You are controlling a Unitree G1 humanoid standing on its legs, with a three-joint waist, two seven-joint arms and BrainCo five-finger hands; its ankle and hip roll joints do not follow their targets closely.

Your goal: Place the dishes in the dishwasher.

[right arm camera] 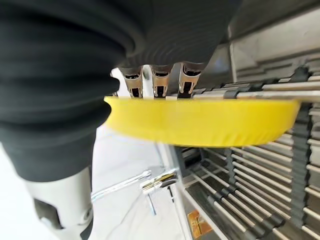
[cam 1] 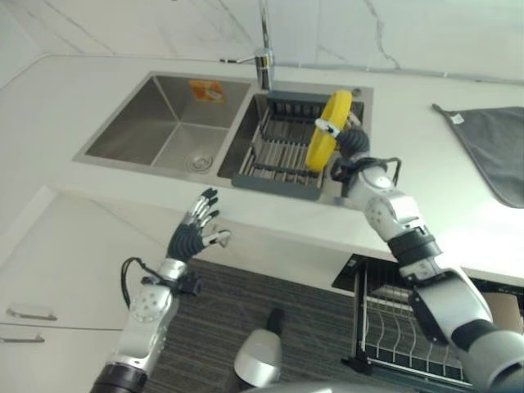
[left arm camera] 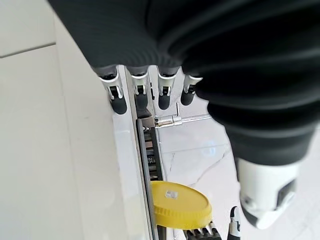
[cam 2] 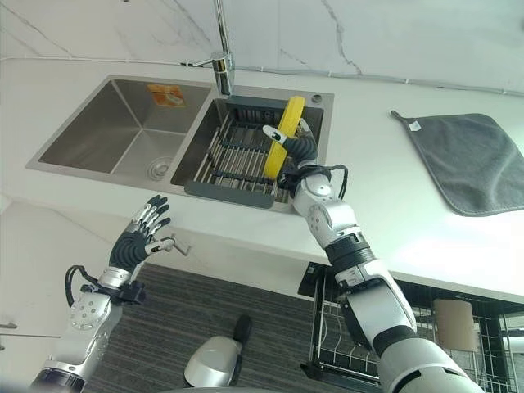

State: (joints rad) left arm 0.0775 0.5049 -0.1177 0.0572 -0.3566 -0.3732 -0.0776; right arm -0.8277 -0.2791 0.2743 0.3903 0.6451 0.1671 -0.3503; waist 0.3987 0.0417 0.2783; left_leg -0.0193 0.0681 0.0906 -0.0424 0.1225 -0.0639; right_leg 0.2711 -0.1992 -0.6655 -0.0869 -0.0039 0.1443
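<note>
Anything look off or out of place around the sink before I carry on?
Nothing stands out. The yellow plate is on edge because the right robot hand grips it above the drying rack in the sink, not because it has slipped. The grey cloth lies flat on the counter, and the left robot hand hangs open, clear of everything.

The right hand (cam 1: 350,141) grips the yellow plate (cam 1: 327,131) at upper centre of the left eye frame; the plate's far face is hidden. In the right wrist view the fingertips (right arm camera: 154,86) disappear behind the plate's rim. The dishwasher rack (cam 2: 458,344) is cut off by the lower right edge (contents beyond it cannot be told). The grey cloth (cam 1: 491,151) runs off the right edge.
</note>
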